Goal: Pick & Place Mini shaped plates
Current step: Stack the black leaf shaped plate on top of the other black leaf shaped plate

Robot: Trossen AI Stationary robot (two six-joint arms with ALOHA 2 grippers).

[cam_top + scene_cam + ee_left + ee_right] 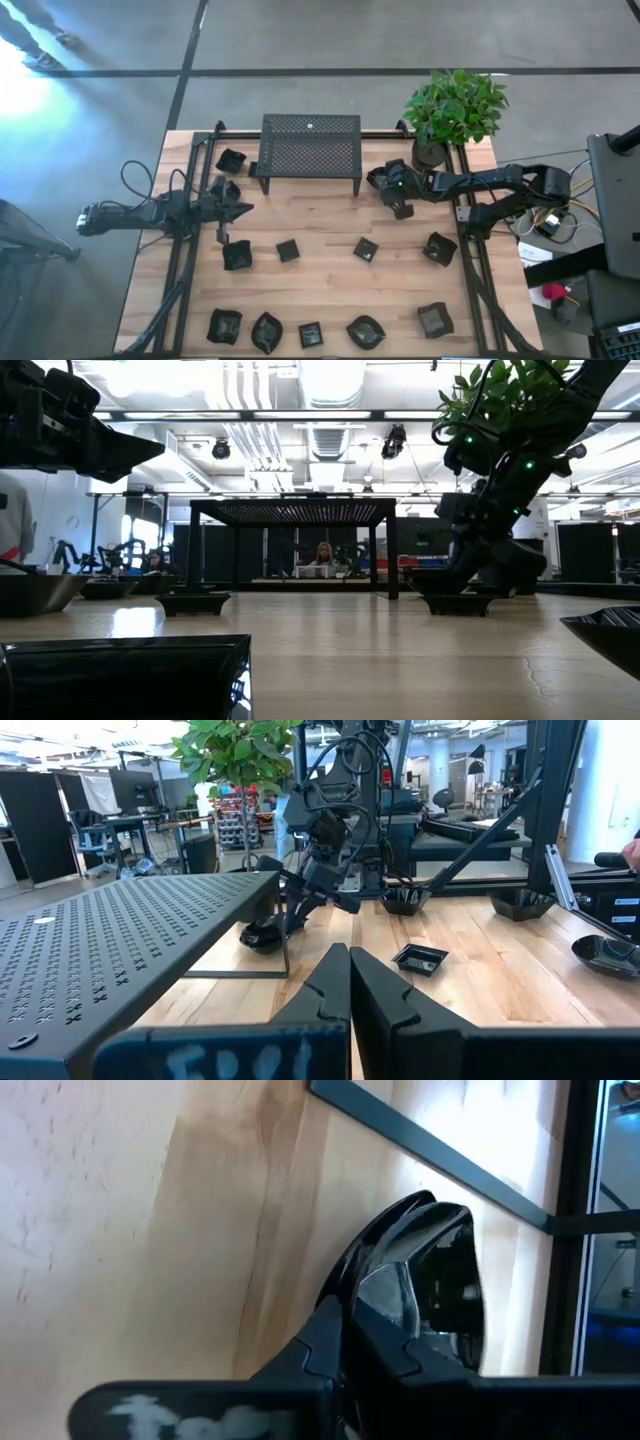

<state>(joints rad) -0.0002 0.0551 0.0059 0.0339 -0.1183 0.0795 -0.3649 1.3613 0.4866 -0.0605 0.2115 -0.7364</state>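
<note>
Black glossy mini plate [430, 1280] lies at right hand [345, 1320] fingertips, seemingly pinched by nearly closed fingers, beside mesh stand [310, 145]. Left hand [240, 210] closed, empty.

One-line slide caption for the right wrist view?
Right gripper pinching the rim of a glossy black mini plate on the wooden table.

Bright, even overhead lighting fills the workspace. Ceiling lights [330, 380] glare white in the low view, leaving the arms as dark silhouettes. A bluish-white patch flares across the floor [30, 90] in the high view. The wooden table [120, 1210] looks washed out and soft close up.
</note>
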